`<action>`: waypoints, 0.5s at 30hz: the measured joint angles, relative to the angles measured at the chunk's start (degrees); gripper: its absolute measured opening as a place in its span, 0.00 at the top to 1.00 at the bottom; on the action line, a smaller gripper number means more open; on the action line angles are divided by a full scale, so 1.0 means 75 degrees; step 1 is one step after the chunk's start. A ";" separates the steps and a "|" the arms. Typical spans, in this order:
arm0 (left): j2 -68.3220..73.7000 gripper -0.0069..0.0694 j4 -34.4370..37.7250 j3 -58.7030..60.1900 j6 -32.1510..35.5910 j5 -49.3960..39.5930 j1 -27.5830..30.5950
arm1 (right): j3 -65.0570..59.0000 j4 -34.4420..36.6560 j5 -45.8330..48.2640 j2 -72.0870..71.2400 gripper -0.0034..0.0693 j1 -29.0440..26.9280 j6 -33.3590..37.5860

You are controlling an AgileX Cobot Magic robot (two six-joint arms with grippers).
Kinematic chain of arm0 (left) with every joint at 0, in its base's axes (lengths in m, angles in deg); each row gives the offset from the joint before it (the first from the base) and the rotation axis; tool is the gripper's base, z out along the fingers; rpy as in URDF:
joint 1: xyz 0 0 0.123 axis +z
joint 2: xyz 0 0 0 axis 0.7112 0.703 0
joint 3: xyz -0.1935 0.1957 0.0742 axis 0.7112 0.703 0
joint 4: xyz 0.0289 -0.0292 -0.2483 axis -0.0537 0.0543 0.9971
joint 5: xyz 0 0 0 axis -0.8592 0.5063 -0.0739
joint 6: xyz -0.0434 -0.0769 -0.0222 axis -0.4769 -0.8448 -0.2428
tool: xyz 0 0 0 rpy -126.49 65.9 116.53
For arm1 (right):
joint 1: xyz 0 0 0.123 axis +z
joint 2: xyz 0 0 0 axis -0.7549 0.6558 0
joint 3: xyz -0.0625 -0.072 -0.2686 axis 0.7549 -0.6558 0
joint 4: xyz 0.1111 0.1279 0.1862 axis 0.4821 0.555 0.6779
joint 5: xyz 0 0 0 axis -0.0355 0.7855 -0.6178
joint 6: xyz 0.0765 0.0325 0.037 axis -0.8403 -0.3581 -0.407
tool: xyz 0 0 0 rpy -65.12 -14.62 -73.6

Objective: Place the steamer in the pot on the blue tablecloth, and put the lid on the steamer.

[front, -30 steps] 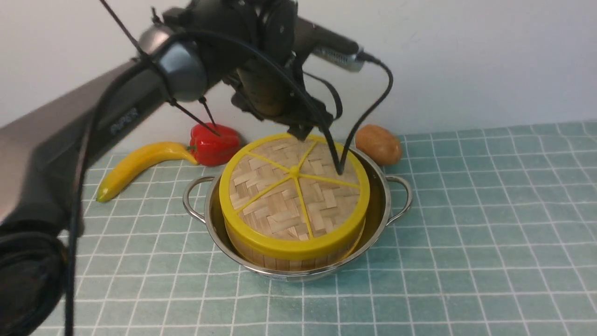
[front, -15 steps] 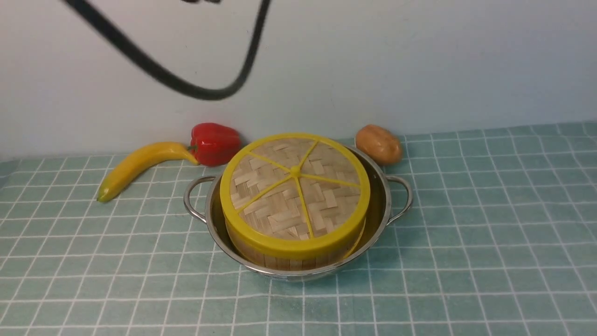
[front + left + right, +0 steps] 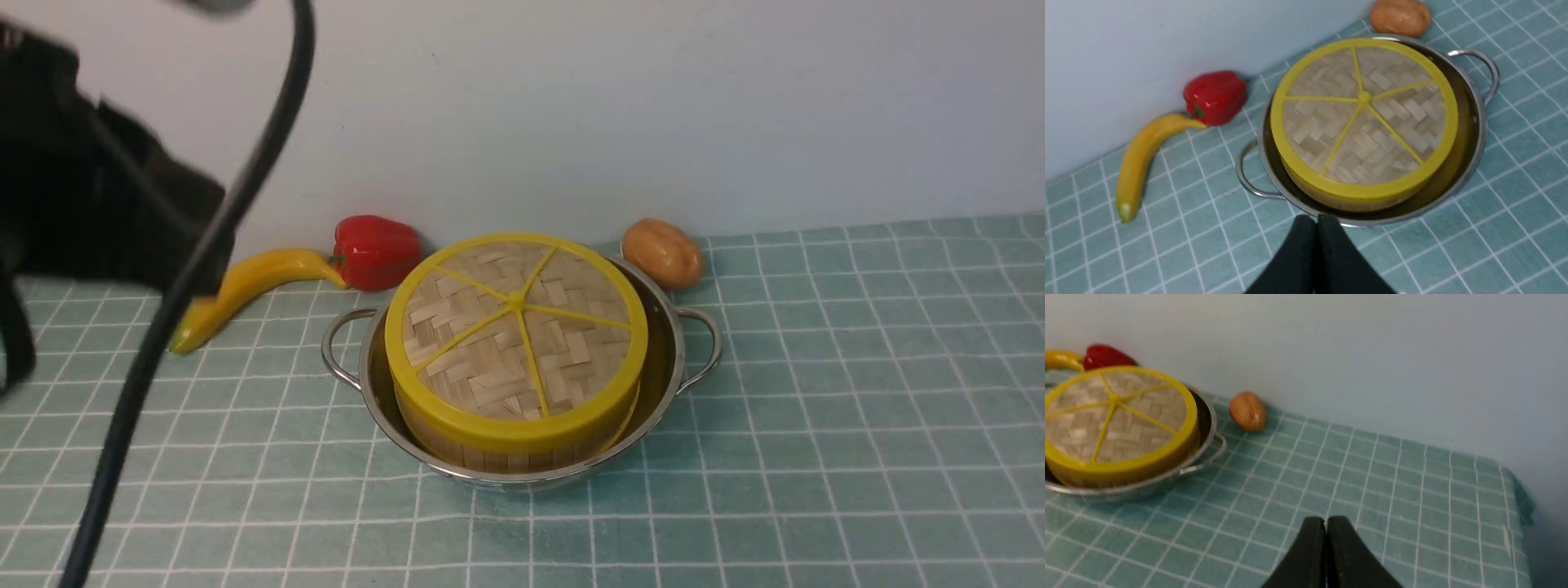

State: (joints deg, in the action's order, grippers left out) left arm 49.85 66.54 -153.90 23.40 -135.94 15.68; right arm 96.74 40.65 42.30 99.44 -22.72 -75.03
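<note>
Cloth: we are looking at a teal-blue tablecloth (image 3: 816,392) with a grid of thin white lines, and it is covering the table up to a pale wall.
Pot: a wide, shallow, shiny stainless-steel pot (image 3: 665,359) with two loop side handles is sitting on that cloth, about midway across in the front view.
Steamer: we are seeing the round bamboo steamer basket (image 3: 506,449) standing inside the pot, its slatted side wall showing just above the steel rim; its contents are hidden.
Lid: the flat woven-bamboo lid (image 3: 514,335), with a thick yellow rim and five yellow spokes, is resting on top of the steamer and covering it fully.
Left gripper: we are seeing the black left gripper (image 3: 1317,222) with its two fingers pressed together, gripping nothing, hanging above the cloth well left of the pot and apart from it.
Right gripper: the black right gripper (image 3: 1326,524) is likewise showing its fingers pressed together and is carrying nothing, above bare cloth well apart from the pot.
Left arm: a dark blurred arm (image 3: 90,212) and a black cable are filling the left edge of the front view.
Other items: a yellow banana (image 3: 245,286), a red bell pepper (image 3: 375,249) and a brown potato (image 3: 663,251) are lying by the wall behind the pot.
</note>
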 joint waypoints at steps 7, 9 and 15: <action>-0.1601 0.93 0.0785 0.2726 -0.0016 0.1124 0.0000 | -0.1381 -0.0081 -0.0476 -0.0481 0.97 0.0000 -0.0119; -0.2066 0.93 0.1014 0.3301 -0.0018 0.1297 0.0000 | -0.1671 0.0090 -0.0647 -0.0481 0.97 0.0000 -0.0258; -0.2551 0.91 0.1663 0.3500 -0.0163 0.1200 0.0000 | -0.1880 0.1070 -0.0655 -0.0481 0.96 0.0000 -0.0375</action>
State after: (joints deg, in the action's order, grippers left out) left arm 30.71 79.01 -127.65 22.18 -126.94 15.68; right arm 82.64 48.68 37.39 95.83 -22.72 -77.84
